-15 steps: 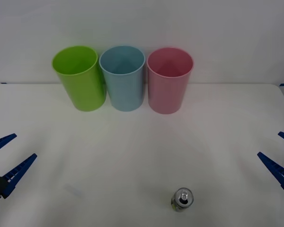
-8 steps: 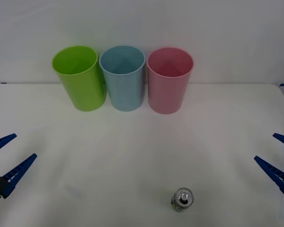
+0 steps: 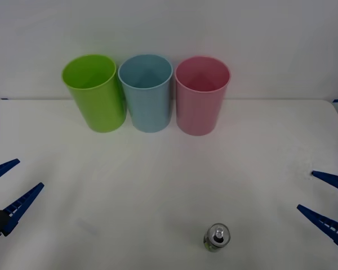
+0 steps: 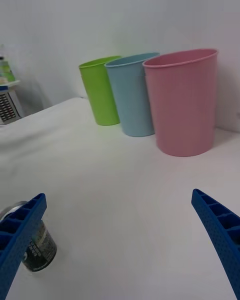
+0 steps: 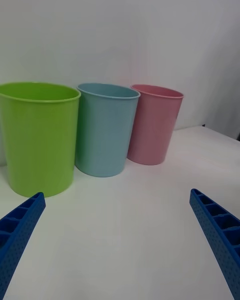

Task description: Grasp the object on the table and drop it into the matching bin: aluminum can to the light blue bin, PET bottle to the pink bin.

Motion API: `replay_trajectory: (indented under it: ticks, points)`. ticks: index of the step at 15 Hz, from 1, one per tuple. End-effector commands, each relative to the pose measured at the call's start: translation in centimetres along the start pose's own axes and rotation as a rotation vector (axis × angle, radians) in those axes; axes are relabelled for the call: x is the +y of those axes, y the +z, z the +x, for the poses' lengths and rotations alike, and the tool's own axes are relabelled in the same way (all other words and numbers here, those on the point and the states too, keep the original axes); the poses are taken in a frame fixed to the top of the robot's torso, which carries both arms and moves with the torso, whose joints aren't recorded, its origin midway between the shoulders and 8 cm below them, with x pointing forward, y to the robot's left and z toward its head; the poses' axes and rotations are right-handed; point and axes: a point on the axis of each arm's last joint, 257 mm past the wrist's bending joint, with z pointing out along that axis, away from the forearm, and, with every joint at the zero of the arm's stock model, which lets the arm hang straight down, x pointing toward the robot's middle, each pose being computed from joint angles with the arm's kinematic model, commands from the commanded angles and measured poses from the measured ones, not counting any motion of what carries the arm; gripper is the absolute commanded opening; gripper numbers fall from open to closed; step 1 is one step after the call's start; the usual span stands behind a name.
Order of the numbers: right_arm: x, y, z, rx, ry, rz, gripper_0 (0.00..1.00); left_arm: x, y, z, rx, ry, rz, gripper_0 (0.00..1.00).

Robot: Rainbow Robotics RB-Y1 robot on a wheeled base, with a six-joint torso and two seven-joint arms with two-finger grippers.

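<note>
The aluminum can (image 3: 217,237) is standing upright on the table (image 3: 169,180) at its near edge, a little to the robot's right of centre, with its silver top and pull tab facing up and its yellow-green side just showing below; nothing is touching it. In the right wrist view the can (image 4: 35,244) is sitting low beside one blue ribbed finger, partly hidden behind it, its dark printed side showing below the shiny rim. The right gripper (image 3: 325,202) is hovering over the table's right side, higher than the can but well apart from it, and its two blue fingers are spread wide with nothing between them. The left gripper (image 3: 10,187) is hanging over the table's left side, likewise released, its fingers splayed apart and empty, well away from the can. Farther back, near the table's far edge and in front of the pale wall, three tall tapered bins are standing upright in a row, close beside one another. The lime green bin (image 3: 94,91) is sitting on the robot's left, the light blue bin (image 3: 146,91) is standing in the middle, and the pink bin (image 3: 202,94) is standing on the right. From above, all three are showing open mouths, with no contents visible inside them.
</note>
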Motion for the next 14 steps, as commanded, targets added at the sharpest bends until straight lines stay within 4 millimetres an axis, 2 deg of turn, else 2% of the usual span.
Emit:
replay_trajectory:
  ticks: [1, 4, 7, 14]
  points:
    - [0.9, 0.5, 1.0, 0.023, -0.023, -0.077, 1.00, 0.0, 0.0, 0.0, 0.000, 0.000, 0.000, 1.00]
    - [1.4, 0.9, 2.5, 0.045, -0.128, -0.144, 1.00, 0.0, 0.0, 0.0, 0.000, 0.000, 0.000, 1.00]
    - [1.5, 1.5, 4.4, 0.069, -0.158, -0.173, 1.00, 0.0, 0.0, 0.0, 0.000, 0.000, 0.000, 1.00]
    - [5.1, 2.9, 8.1, 0.139, -0.154, -0.299, 1.00, 0.0, 0.0, 0.0, 0.000, 0.000, 0.000, 1.00]
